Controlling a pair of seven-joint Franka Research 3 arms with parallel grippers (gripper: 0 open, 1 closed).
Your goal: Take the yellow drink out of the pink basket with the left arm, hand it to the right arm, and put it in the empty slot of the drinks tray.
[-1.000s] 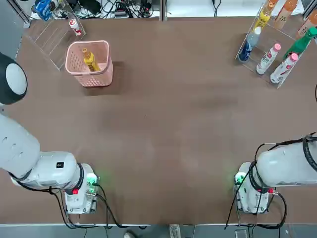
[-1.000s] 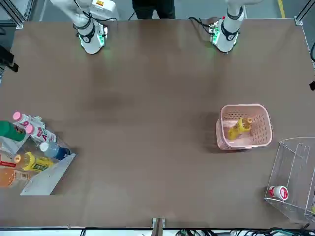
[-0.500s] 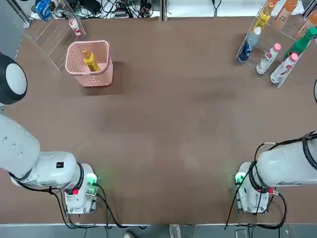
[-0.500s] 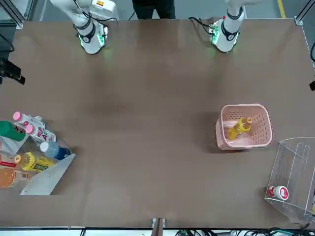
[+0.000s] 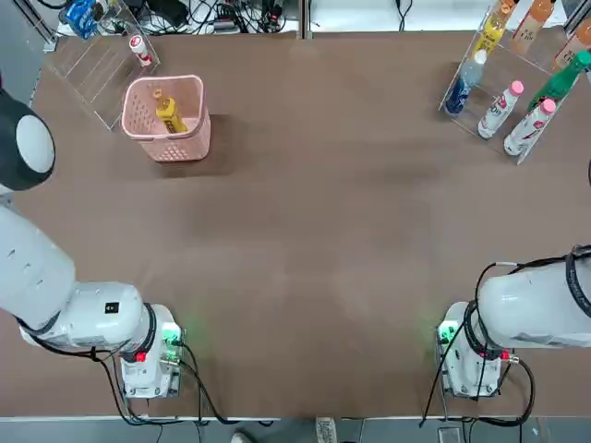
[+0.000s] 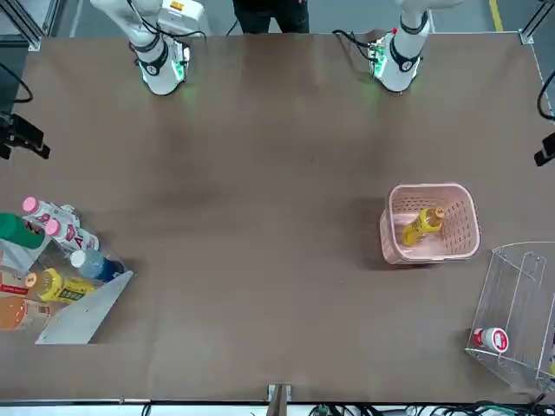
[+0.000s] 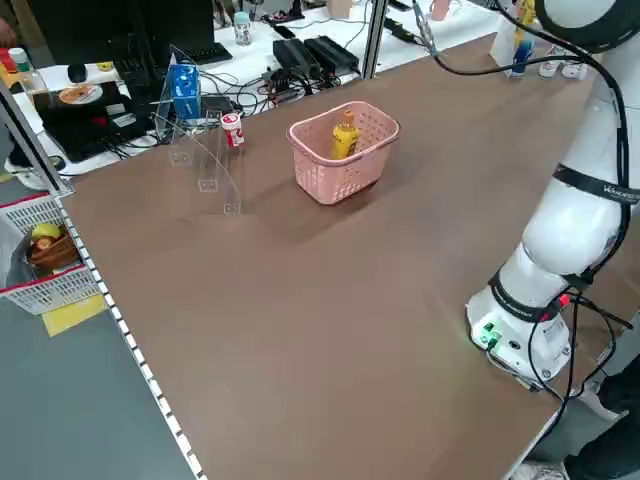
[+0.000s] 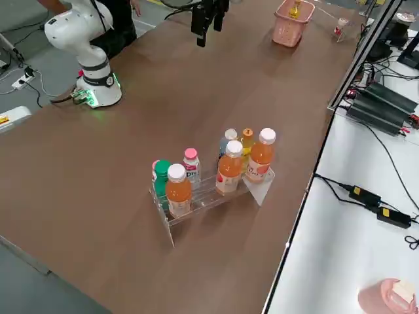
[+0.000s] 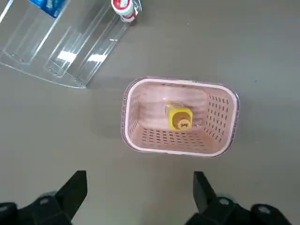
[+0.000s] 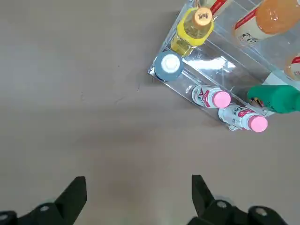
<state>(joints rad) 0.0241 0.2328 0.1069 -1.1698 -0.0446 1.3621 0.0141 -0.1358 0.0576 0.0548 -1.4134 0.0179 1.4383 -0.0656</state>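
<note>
The yellow drink stands tilted inside the pink basket at the table's far left; its orange-brown cap faces up. High above the table, my left gripper hangs open and empty, apart from the basket, on its side toward the arms' bases. The drinks tray stands at the far right with blue, yellow, pink-capped, green and orange bottles. My right gripper is open and empty, high over bare table short of the tray.
A clear acrylic box with a small red-white bottle stands just beyond the basket at the table's far left corner. Cables and clutter lie past the far edge. Brown tabletop spreads between basket and tray.
In the front view the right gripper has shifted a little farther from its base, toward the tray. The left arm's elbow has moved slightly. The drink and the basket are unmoved.
</note>
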